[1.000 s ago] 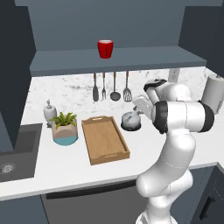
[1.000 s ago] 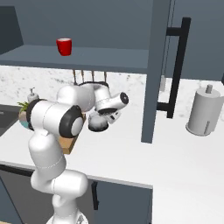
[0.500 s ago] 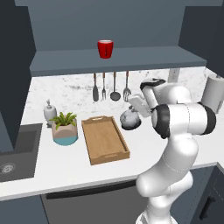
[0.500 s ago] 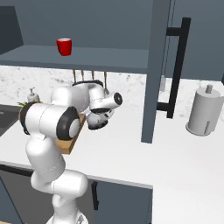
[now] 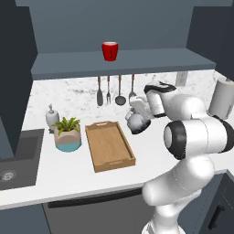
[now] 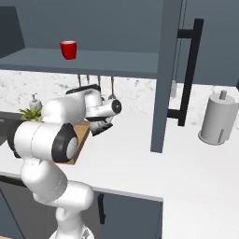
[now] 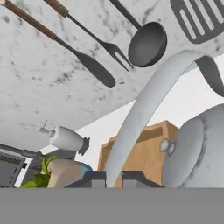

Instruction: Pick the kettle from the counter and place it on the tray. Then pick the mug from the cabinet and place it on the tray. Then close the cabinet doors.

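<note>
Since a second ago your arm has tilted the kettle (image 5: 137,121) and lifted it off the counter (image 5: 68,178); it was low beside the tray's right side and now hangs just past the tray's far right corner. Take the scene from the big things down: the cabinet (image 5: 123,61) stands open with both cabinet doors (image 6: 164,74) swung wide, the wooden tray (image 5: 109,145) lies with its long axis running away from you between the potted plant (image 5: 67,133) and the arm, and the red mug (image 5: 109,50) waits on the shelf above. In the hand view the gripper (image 7: 113,178) has its two fingertips drawn close on either side of the kettle's arched handle, so it looks clamped on that handle, with the kettle's body and lid knob hanging to one side. What your next move turns on: the tray's bare floor lies to the arm's left of the kettle and lower, so by my reading you move left over the rim and then descend. Behind the kettle the hanging utensils (image 5: 115,90) sit close on the wall, and the soap dispenser (image 5: 51,116) stands just beyond the plant.
</note>
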Tool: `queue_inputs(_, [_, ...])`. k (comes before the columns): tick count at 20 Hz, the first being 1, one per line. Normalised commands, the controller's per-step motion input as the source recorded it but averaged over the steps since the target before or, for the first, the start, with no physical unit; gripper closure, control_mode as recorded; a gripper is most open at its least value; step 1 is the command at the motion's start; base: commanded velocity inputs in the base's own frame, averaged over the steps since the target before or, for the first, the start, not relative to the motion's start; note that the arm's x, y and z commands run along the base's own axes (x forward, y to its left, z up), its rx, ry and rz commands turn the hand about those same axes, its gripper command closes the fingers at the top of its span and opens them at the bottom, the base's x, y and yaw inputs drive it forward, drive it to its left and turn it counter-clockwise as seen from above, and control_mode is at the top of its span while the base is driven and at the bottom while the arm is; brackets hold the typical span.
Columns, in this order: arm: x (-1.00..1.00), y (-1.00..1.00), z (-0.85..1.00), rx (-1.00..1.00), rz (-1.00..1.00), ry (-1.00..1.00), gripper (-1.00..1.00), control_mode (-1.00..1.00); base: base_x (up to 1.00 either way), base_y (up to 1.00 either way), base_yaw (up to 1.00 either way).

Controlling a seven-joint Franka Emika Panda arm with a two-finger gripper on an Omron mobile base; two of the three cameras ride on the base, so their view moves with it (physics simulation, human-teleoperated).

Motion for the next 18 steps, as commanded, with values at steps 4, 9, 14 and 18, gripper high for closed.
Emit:
queue_inputs(4, [-0.26, 0.23, 0.70, 0.03, 0.00, -0.12, 1.00, -1.00, 0.00, 0.00, 0.00])
queue_inputs(9, [-0.01, 0.59, 0.07, 0.09, 0.03, -0.06, 1.00, -1.00, 0.00, 0.00, 0.00])
queue_inputs(14, [0.00, 0.56, -0.30, 0.22, 0.15, -0.01, 1.00, -1.00, 0.00, 0.00, 0.00])
queue_inputs(18, [0.00, 0.26, -0.21, 0.27, 0.13, -0.01, 1.00, -1.00, 0.00, 0.00, 0.00])
